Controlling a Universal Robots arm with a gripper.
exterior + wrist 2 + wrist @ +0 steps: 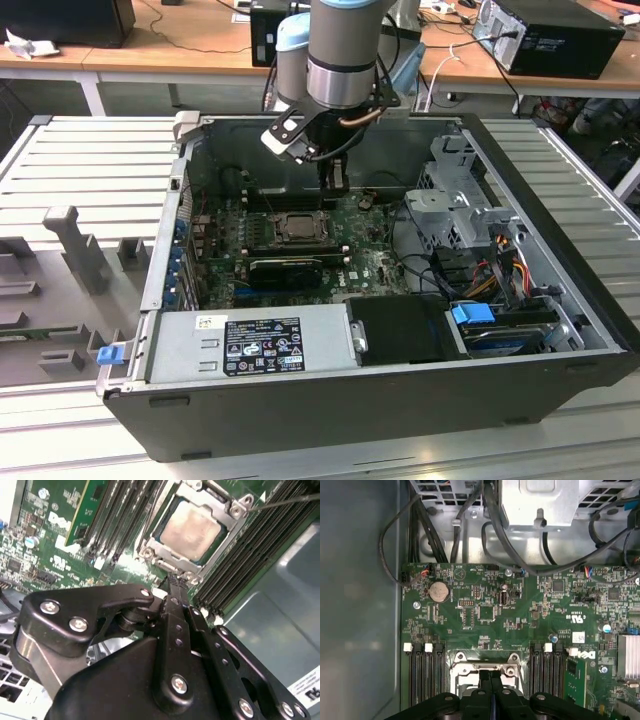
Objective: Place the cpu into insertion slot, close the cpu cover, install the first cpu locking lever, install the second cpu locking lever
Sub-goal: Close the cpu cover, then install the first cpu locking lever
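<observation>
One gripper point(174, 582), closed, at the edge of the cpu cover point(160, 560)
Its fingers are seen pressed together in both wrist views, tips at the silver frame. In the second wrist view the cpu point(190, 530) is shown lying flat inside the cover's cut-out, between memory slots point(125, 515). Farther along the motherboard point(485, 605), a coin cell point(439, 591) is shown by the first wrist view. In the exterior view the open computer case point(400, 400) is seen on a ribbed grey tabletop point(90, 160), with wooden desks point(180, 40) behind.

Grey slatted table point(90, 160) carries open black PC case point(400, 400); grey moulded fixtures point(76, 243) sit at exterior view's left.
</observation>
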